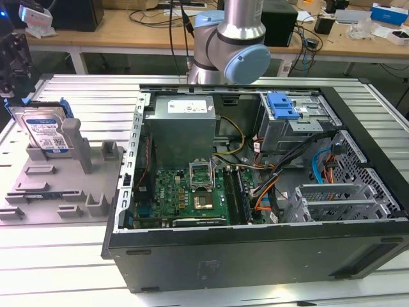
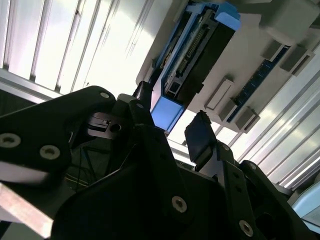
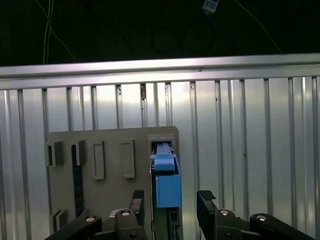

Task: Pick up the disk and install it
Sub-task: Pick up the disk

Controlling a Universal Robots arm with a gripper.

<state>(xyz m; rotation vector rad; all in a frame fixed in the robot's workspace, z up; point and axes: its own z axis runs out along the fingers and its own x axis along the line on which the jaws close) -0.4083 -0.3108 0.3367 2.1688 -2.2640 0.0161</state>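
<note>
The disk (image 1: 46, 131), silver with a white-and-blue label and a blue carrier rail, stands on edge in a slot of the grey fixture plate (image 1: 48, 185) at the exterior view's left. My gripper (image 1: 14, 86) hangs just above it, dark against the table's edge. In the first wrist view the gripper (image 3: 171, 201) is open, with a black finger (image 3: 137, 200) on each side of the disk's blue end (image 3: 167, 186) and gaps visible on both sides. The second wrist view shows the same: the gripper (image 2: 171, 117) straddles the end of the disk (image 2: 195, 60) without closing on it.
An open computer case (image 1: 255, 256) lies to the exterior view's right of the fixture, holding a green motherboard (image 1: 185, 192), a grey power-supply box (image 1: 182, 128), a drive cage with a blue latch (image 1: 282, 105) and loose cables (image 1: 275, 173). The ribbed aluminium table (image 1: 83, 96) ends just past the fixture.
</note>
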